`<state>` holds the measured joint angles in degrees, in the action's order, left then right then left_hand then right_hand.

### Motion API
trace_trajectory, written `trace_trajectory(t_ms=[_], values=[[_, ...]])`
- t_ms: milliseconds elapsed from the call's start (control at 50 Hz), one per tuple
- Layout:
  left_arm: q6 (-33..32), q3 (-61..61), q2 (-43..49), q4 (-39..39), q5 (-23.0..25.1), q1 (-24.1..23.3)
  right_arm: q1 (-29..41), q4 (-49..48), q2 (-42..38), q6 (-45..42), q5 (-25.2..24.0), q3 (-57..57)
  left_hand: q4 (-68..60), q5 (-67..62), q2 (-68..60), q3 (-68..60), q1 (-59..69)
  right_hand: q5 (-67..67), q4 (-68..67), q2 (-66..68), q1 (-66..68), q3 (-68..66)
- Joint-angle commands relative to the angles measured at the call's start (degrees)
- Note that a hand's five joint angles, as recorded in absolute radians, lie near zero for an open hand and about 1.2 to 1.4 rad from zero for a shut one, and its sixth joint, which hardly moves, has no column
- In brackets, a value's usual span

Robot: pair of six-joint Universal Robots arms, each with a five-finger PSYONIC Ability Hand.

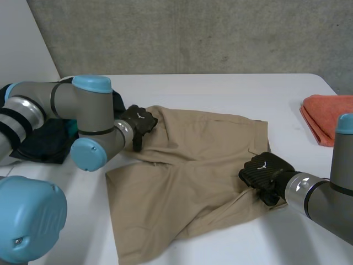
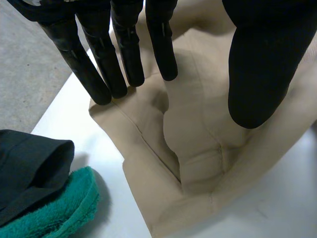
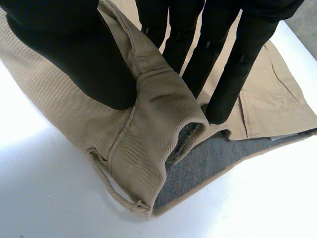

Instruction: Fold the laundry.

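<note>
left robot hand (image 1: 138,122) spread, right robot hand (image 1: 265,170) pinching.

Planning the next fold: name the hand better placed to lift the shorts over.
Likely right. The right hand pinches the shorts at the waistband; the left hand lies open on another edge.

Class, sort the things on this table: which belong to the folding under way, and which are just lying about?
In the job:
tan shorts
left hand, fingers straight at a corner of the shorts
right hand, pinching the waistband

Lying about:
folded orange towel
black cloth
green towel under the black cloth
</note>
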<state>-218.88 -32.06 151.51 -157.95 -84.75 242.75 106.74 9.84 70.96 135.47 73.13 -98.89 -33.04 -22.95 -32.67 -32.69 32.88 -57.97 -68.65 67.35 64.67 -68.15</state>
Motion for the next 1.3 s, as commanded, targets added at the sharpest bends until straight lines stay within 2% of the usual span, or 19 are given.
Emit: trace_trajectory(t_ms=[20,40,60,180,260,280,320,540,560,580,600,620,660,780,900,980,1060,1160,1300], values=[[-2.5,1.4,1.9,1.1,-0.9,0.1,-0.2,-0.1,-0.1,0.0,0.0,0.1,-17.0,-17.0,-17.3,-17.3,17.1,-12.0,-11.3,12.7,15.3,-11.9],[-2.3,1.4,1.9,1.0,-0.8,0.0,-0.3,-0.1,-0.1,0.0,0.0,0.1,-39.2,-39.3,-39.6,-39.5,39.3,-12.0,-11.3,12.7,15.3,-11.9],[-2.5,1.4,1.9,0.9,-0.9,0.0,-0.4,-0.1,-0.1,0.0,0.0,0.1,-46.9,-47.0,-47.3,-47.2,47.0,-12.0,-11.3,12.7,15.3,-11.9],[-3.7,1.0,1.7,1.2,-3.1,-0.3,-0.5,-0.1,-0.1,0.1,0.0,0.2,-47.0,-47.0,-47.3,-47.3,47.1,-12.0,-11.3,12.7,15.3,-11.9],[-3.7,-1.1,-1.6,1.3,-12.0,0.1,-0.4,-0.1,0.2,0.2,0.0,0.1,-47.0,-47.0,-47.3,-47.3,47.1,-12.0,-11.3,12.7,15.3,-11.9],[-3.7,-2.4,-3.1,1.2,-15.6,0.3,-0.3,-0.1,0.2,0.2,-0.1,0.1,-47.0,-47.0,-47.3,-47.3,47.1,-12.0,-11.3,12.7,15.3,-11.9],[-3.9,-4.1,-4.6,1.7,-18.8,0.3,0.0,-0.1,0.2,0.2,-0.1,0.0,-47.0,-47.0,-47.3,-47.3,47.1,-12.0,-11.3,12.7,15.3,-11.9],[-6.4,-8.4,-7.3,2.8,-21.4,-0.7,1.3,0.2,0.5,0.9,0.2,-0.3,-47.0,-47.0,-47.3,-47.3,47.1,-12.0,-11.3,12.7,15.3,-11.9],[-6.0,-8.2,-7.2,2.5,-21.7,-1.0,1.4,0.2,0.8,1.3,0.2,-0.3,-43.1,-43.2,-43.5,-43.5,43.3,-12.0,-11.3,12.7,15.3,-11.9],[-5.9,-8.0,-7.3,2.4,-21.9,-1.0,1.4,0.2,0.9,1.6,0.0,-0.2,-30.1,-30.2,-30.5,-30.5,30.3,-12.0,-11.3,12.7,15.3,-11.9],[-5.7,-8.1,-7.4,2.2,-22.2,-1.2,1.5,0.0,1.1,1.8,0.0,-0.3,-13.2,-13.3,-13.5,-13.5,13.3,-12.0,-11.3,12.7,15.3,-11.9],[-5.3,-8.2,-7.7,1.9,-22.5,-1.7,1.5,-0.1,1.5,2.3,-0.1,-0.3,9.3,9.2,8.9,9.0,-9.2,-12.0,-11.3,12.7,15.3,-11.9],[-4.8,-8.3,-8.3,1.5,-23.0,-2.1,1.6,-0.3,1.6,2.8,-0.3,-0.3,17.4,17.3,17.1,17.1,-17.3,-12.0,-11.3,12.7,15.3,-11.9],[0.1,-11.7,-15.2,1.2,-25.3,-2.1,2.1,-2.1,2.0,3.7,-1.2,-0.7,21.3,21.2,20.9,21.0,-21.2,-12.0,-11.3,12.7,15.3,-11.9],[6.6,-22.1,-26.5,1.5,-23.7,-2.3,2.3,-5.2,2.6,7.0,-3.4,-0.3,21.0,20.9,20.6,20.6,-20.8,-12.0,-11.3,12.7,15.3,-11.9],[13.3,-35.1,-37.5,2.6,-18.1,-3.5,0.9,-8.4,2.3,18.7,-3.2,2.1,17.3,17.2,16.9,16.9,-17.1,-12.0,-11.3,12.7,15.3,-11.9],[17.3,-45.1,-43.5,3.7,-12.5,-5.5,-0.2,-9.7,1.0,27.5,-2.3,3.3,12.9,12.8,12.6,12.6,-12.8,-12.0,-11.3,12.7,15.3,-11.9],[19.8,-54.0,-45.2,4.5,-9.4,-7.8,-1.5,-10.5,0.2,29.6,-0.4,3.6,12.2,12.1,11.9,11.9,-12.1,-12.0,-11.3,12.7,15.3,-11.9],[22.1,-58.5,-41.7,4.8,-9.8,-9.9,-2.6,-11.9,0.8,29.0,1.5,3.0,12.2,12.1,11.9,11.9,-12.1,-12.0,-11.3,12.7,15.3,-11.9]])
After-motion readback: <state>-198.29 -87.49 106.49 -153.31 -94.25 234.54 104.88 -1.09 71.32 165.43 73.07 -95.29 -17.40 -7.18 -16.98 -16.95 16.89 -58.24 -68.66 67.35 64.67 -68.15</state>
